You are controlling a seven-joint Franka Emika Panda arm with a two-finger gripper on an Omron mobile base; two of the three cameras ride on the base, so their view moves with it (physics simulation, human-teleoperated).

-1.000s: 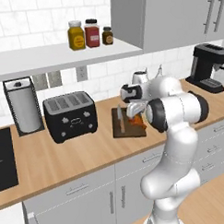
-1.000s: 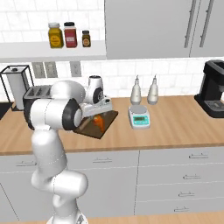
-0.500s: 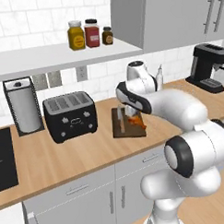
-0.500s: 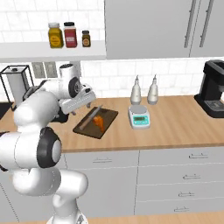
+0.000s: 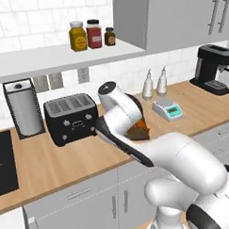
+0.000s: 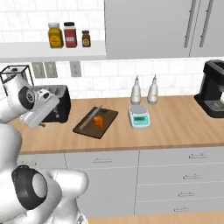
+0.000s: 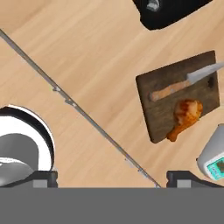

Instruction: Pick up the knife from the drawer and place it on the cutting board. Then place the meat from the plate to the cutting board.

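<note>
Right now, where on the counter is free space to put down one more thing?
Bare wood lies between the scale and the coffee machine, and in front of the toaster. It is also bare around the cutting board, which holds the knife and the meat.

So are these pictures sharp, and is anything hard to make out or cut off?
Left base view: soft, and the white arm hides most of the cutting board. Right base view: evenly lit, knife and meat small but clear. Hand view: sharpest; the knife's blade tip runs off the frame edge.
</note>
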